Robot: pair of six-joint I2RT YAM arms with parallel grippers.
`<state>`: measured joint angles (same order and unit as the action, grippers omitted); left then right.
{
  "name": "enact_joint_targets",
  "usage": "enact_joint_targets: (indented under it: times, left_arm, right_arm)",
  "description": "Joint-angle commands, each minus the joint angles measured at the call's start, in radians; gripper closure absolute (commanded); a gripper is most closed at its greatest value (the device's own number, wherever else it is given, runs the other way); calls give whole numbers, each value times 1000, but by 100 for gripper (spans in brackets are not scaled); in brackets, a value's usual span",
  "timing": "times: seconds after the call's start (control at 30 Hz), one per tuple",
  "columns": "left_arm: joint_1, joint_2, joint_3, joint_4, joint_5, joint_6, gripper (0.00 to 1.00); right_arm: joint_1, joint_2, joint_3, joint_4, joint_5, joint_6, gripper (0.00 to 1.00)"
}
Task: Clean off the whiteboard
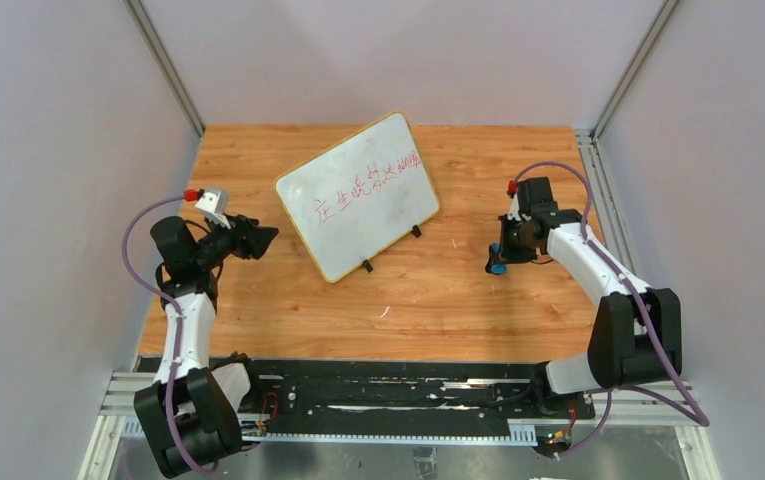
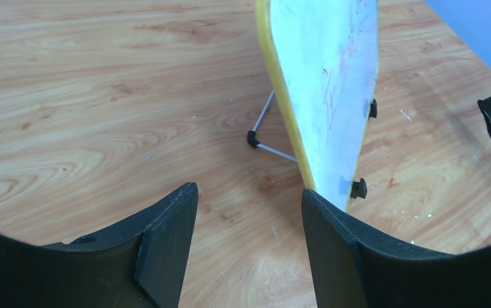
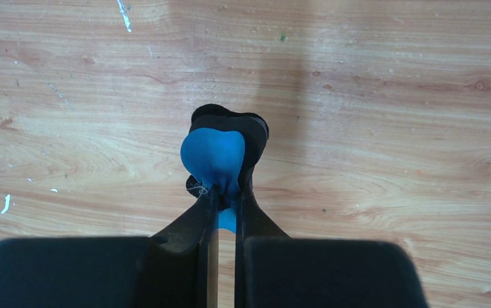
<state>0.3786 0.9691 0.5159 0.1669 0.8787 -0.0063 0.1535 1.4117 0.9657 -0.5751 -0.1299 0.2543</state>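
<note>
The whiteboard [image 1: 358, 194], white with a yellow rim, two black feet and red handwriting, stands propped at an angle in the middle of the wooden table. In the left wrist view the whiteboard [image 2: 326, 77] shows edge-on, its wire stand behind it. My left gripper [image 1: 264, 240] is open and empty, just left of the board's lower left corner; in its own view the left gripper [image 2: 249, 212] frames bare table. My right gripper [image 1: 499, 262] is shut on a blue and black eraser [image 3: 217, 157], held above the table to the right of the board.
The wooden table [image 1: 458, 300] ends at a black rail along the near edge. Grey walls and metal posts close in the back and both sides. Small white flecks [image 1: 385, 312] lie on the wood in front of the board.
</note>
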Motion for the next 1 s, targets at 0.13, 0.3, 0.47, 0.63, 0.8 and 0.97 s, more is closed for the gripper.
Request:
enact_joint_targets:
  times: [0.13, 0.3, 0.47, 0.63, 0.8, 0.97]
  left_arm:
    - [6, -12, -3, 31, 115, 18, 35]
    - [7, 28, 18, 31, 128, 18, 36]
    - [5, 50, 38, 30, 153, 20, 37]
    - [-7, 76, 50, 72, 156, -4, 38]
    - [-47, 114, 58, 132, 142, -39, 39]
    - [-104, 146, 72, 168, 103, -56, 39]
  right_arm:
    - [50, 14, 51, -3, 19, -3, 99]
    - [64, 36, 73, -14, 35, -3, 99]
    - [72, 60, 96, -23, 49, -6, 99]
    - [81, 73, 107, -22, 54, -6, 99]
    - [86, 79, 118, -33, 72, -9, 100]
    - [88, 76, 119, -37, 79, -13, 99]
